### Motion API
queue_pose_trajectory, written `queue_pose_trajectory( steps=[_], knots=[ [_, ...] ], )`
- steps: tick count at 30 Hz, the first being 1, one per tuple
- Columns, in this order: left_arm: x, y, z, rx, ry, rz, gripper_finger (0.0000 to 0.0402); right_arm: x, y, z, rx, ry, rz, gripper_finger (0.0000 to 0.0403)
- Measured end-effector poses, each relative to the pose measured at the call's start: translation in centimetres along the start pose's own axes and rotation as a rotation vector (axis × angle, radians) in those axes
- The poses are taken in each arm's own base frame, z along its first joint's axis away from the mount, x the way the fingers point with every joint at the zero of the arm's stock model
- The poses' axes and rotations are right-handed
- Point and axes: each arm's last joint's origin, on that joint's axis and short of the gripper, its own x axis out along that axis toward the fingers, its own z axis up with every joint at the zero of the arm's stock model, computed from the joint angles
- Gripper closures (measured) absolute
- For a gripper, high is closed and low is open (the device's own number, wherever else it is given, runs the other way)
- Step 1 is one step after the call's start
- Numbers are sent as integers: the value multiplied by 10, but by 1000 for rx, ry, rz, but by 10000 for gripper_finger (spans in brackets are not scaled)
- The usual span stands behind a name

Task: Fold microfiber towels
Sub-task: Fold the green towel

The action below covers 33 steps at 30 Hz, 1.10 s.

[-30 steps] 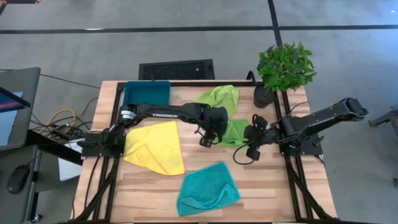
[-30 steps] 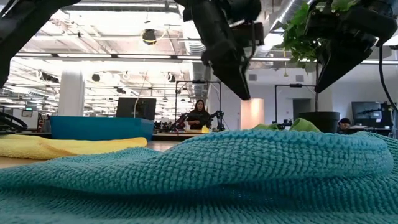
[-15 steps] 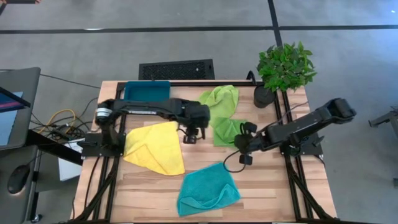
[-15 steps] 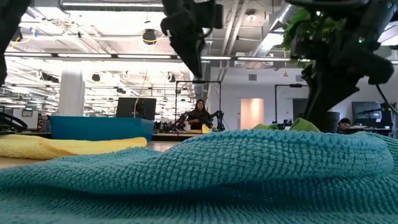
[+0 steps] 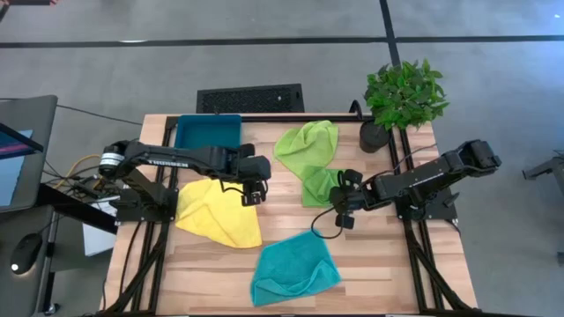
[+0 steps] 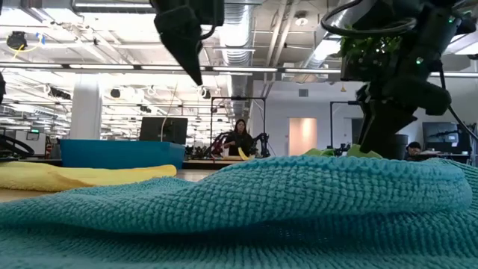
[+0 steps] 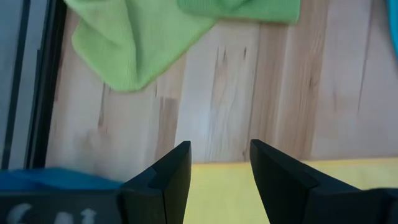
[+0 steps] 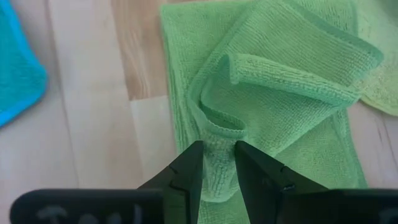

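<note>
The right gripper (image 8: 216, 163) is reaching for a raised fold of the folded green towel (image 5: 322, 183), beside the crumpled green one (image 5: 308, 141). Lifting slowly should avoid dragging it. The left gripper (image 7: 217, 165), fingers parted, is hovering over the yellow towel (image 5: 218, 208).

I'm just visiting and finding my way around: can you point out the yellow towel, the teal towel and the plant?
yellow towel (image 5: 220, 211), high view, middle of the cloth.
teal towel (image 5: 293, 269), high view, middle of the cloth.
potted plant (image 5: 405, 92), high view, its leaves.
</note>
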Motion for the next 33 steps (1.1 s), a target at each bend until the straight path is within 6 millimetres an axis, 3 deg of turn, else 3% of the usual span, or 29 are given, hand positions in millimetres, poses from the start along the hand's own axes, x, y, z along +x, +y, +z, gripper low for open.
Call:
queue_pose_trajectory(
  steps=[13,18,21,27,33],
  knots=[
    [3,-5,-4,8,9,11,244,19,2,-1,-4,59,-22,290],
    [3,-5,-4,10,8,11,244,25,2,0,49,81,-27,347],
    [3,-5,-4,10,8,11,244,22,2,2,79,63,-26,390],
    [3,-5,-4,10,8,11,244,9,-4,4,167,5,-65,385],
    [3,-5,-4,10,8,10,244,-5,-7,2,385,-33,-104,393]
  ],
)
